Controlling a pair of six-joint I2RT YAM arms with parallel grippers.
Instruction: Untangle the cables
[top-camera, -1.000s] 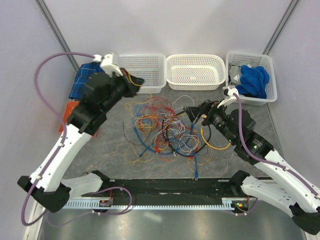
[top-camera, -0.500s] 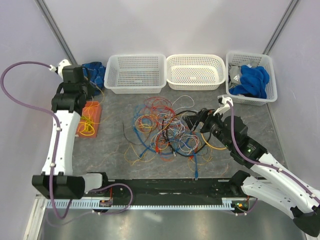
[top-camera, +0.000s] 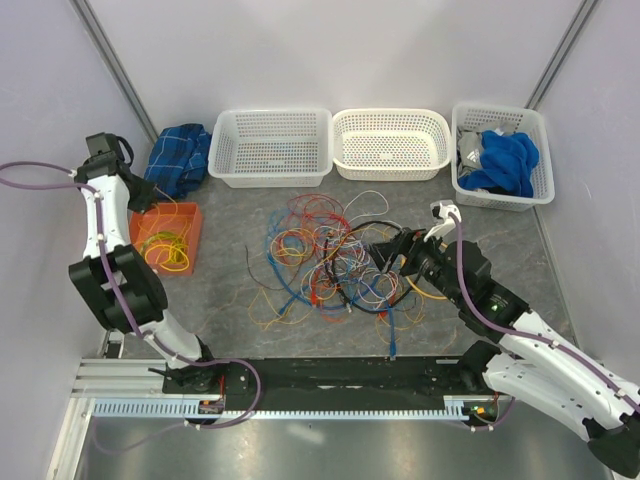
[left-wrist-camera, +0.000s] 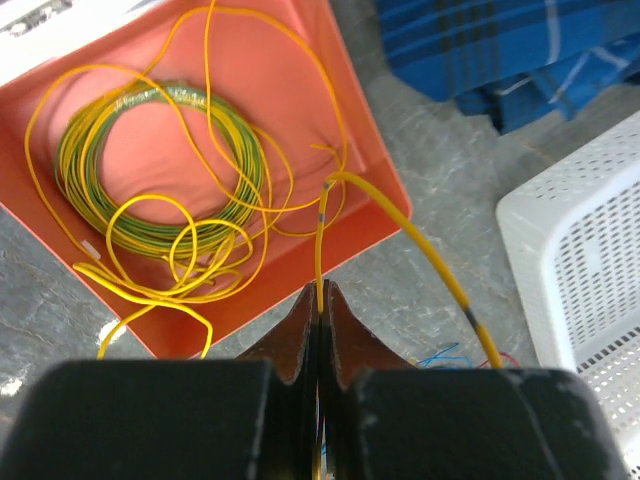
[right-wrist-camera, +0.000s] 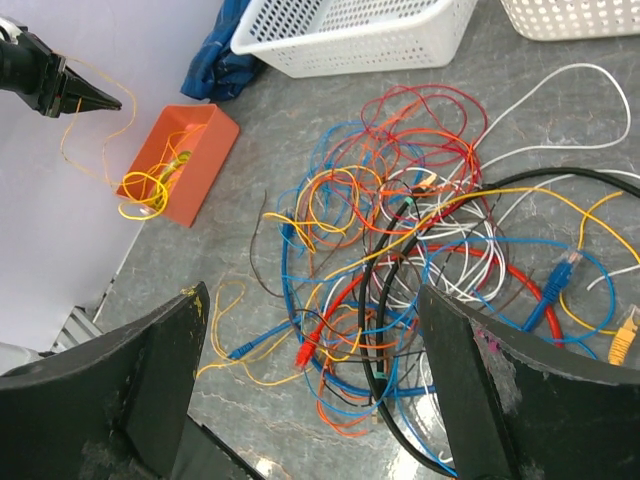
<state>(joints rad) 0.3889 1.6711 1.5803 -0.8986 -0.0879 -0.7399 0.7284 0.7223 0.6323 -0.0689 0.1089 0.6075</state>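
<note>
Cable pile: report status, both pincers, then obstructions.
Left pincer shut on thin yellow wire trailing into orange plastic tray. Right pincer open over tangle of coloured wires, holding nothing. Thick black loop crosses tangle beneath it.

Along the far edge of my grey desk (top-camera: 215, 300) stand three white baskets, left (top-camera: 268, 178), middle (top-camera: 390, 170) and right (top-camera: 510, 200). The right one holds a crumpled blue cloth (top-camera: 510, 160). On my left, a blue plaid cloth (top-camera: 180, 160) lies just behind an orange tray (top-camera: 192, 222).
</note>
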